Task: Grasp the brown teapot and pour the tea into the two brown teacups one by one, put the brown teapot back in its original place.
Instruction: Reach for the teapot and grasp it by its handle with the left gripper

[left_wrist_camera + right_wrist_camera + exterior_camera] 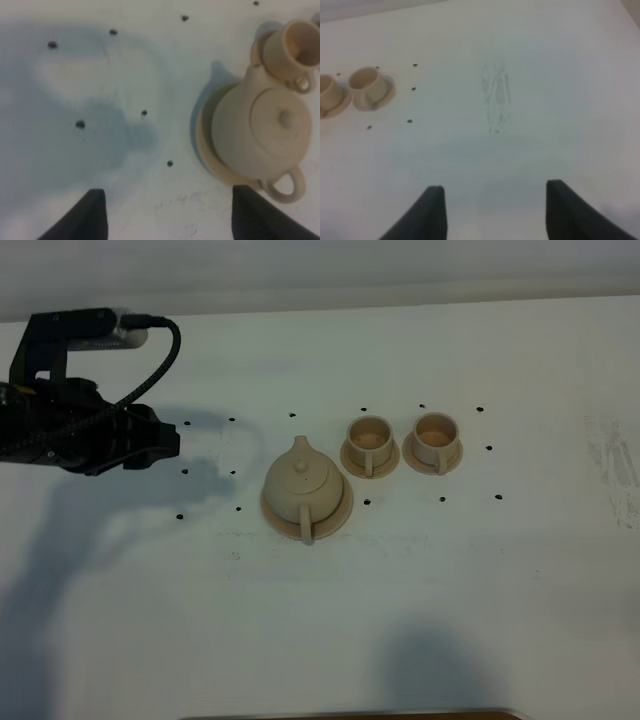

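Note:
The brown teapot (303,485) stands on its large round saucer, the original place (343,512), at the table's middle, handle toward the front. The two brown teacups (369,438) (435,432) stand on small saucers just behind and right of it. My left gripper (165,437) hovers left of the teapot, well apart from it. The left wrist view shows it open and empty (170,220), with the teapot (265,132), its saucer (202,145) and one cup (290,47) ahead to one side. My right gripper (495,215) is open and empty over bare table, with both cups (367,84) (327,92) far off.
The white table (520,570) carries small black dots (237,508) around the tea set and a faint scuff (497,97) on its right part. The right arm is outside the exterior high view. A dark strip (350,714) runs along the front edge.

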{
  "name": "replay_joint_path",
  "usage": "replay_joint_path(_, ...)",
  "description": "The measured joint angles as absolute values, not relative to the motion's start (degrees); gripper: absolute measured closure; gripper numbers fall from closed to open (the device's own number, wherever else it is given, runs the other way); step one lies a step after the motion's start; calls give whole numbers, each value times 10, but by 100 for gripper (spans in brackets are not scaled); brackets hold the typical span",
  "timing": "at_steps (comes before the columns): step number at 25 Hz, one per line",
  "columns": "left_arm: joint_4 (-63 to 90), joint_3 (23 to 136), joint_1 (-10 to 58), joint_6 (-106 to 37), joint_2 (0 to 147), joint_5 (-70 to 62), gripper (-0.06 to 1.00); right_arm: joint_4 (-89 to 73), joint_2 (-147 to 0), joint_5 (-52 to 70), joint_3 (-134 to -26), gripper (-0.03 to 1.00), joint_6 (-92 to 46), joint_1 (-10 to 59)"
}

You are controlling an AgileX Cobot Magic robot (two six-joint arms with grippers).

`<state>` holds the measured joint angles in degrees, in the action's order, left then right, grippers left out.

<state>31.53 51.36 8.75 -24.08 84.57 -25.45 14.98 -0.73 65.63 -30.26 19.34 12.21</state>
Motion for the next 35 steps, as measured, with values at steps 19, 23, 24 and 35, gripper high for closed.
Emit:
replay_joint_path(19, 315, 571, 273, -149, 954, -214, 36, 129, -7, 656, -303, 53, 144, 119)
replay_joint_path(23, 315, 573, 300, -139, 954, -213, 39, 124, -7, 656, -303, 53, 142, 119)
replay_joint_path(24, 315, 574, 305, -138, 954, -213, 40, 124, -7, 655, -303, 53, 142, 119)
replay_joint_path(35, 302, 574, 327, -166, 954, -265, 41, 124, -7, 654, -303, 53, 142, 119)
